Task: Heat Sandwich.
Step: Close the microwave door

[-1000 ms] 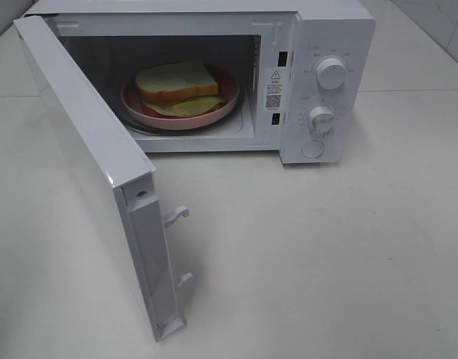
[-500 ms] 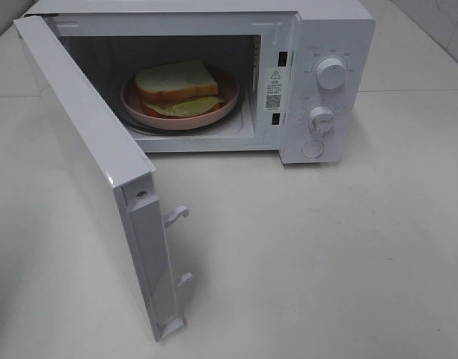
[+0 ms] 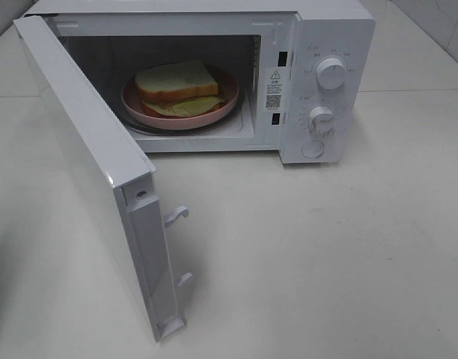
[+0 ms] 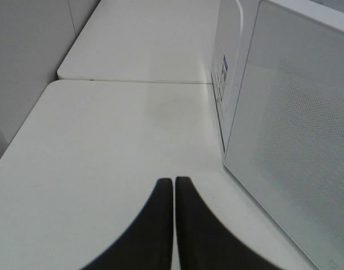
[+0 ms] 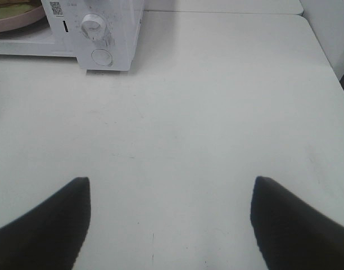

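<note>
Two claws, both empty: left claw [image 4: 174, 183] has just pinched shut beside the open door [image 3: 87, 149], right claw [image 5: 171, 181] spread wide over the tabletop [image 5: 177, 112]. Sandwich [image 3: 176, 82] unmoved on its pink plate [image 3: 214, 114] inside the microwave [image 3: 334, 30], upper centre of the overhead frame. I judge pushing the door closed comes next.

Exterior view, upper centre: microwave [image 3: 319, 45] front frame, right of cavity, carries white sticker [image 3: 274, 88] with warning triangle above QR code; wording too small to read. Tiny scale markings ring upper dial [image 3: 331, 72] and lower dial [image 3: 320, 120], illegible.
</note>
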